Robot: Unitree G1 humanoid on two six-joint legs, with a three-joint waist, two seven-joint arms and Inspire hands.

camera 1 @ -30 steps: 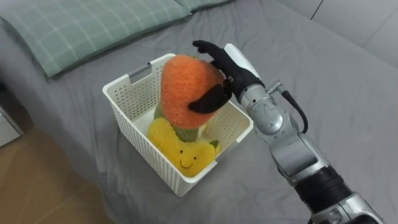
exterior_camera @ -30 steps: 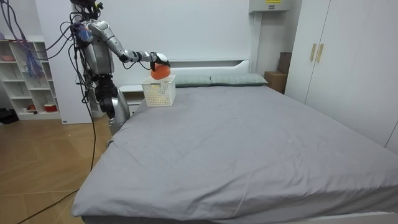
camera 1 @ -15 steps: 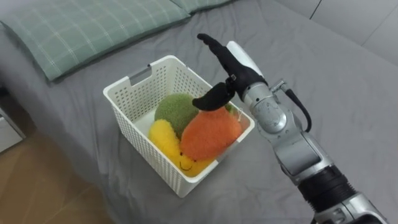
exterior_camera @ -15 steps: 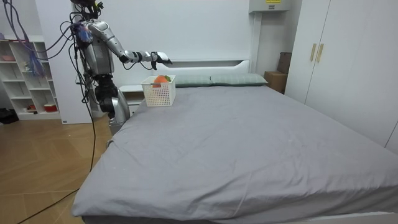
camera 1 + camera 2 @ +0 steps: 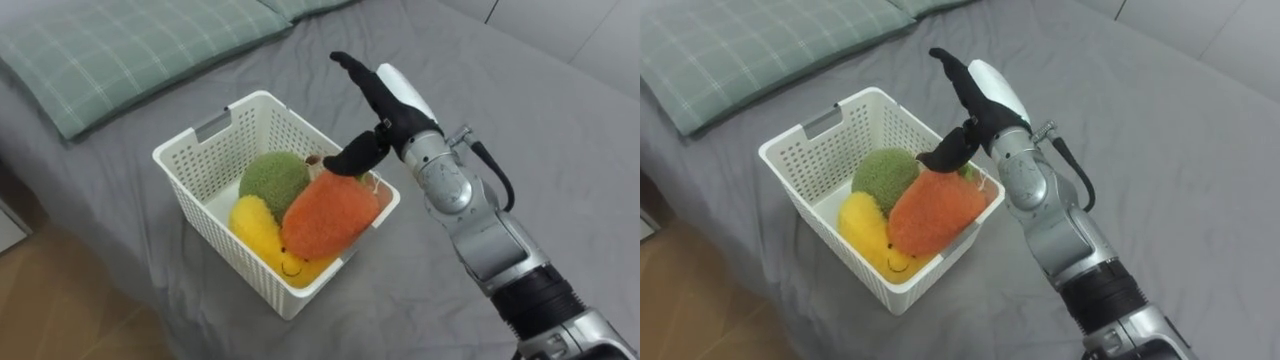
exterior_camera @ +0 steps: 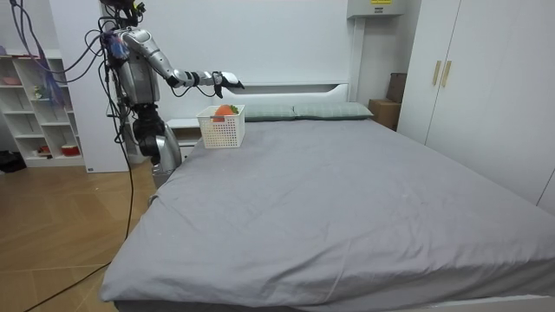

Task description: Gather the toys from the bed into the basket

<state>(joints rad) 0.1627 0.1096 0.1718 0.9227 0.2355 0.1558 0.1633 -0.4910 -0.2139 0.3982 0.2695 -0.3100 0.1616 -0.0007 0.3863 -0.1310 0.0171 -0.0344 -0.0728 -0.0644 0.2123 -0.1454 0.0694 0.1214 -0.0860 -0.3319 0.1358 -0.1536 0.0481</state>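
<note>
Change: the orange plush toy, held over the white basket a second ago, now lies inside it.
Right hand: empty, fingers straight, above the rim at 2 o'clock.
Stack: the orange toy covers much of the yellow plush; the green plush sits at its 10 o'clock.
Room: bare grey bed from 12 to 5 o'clock; bed edge and floor at 8 o'clock.

the right hand is white-backed with black fingers; the forearm is silver, with a looping black cable.
</note>
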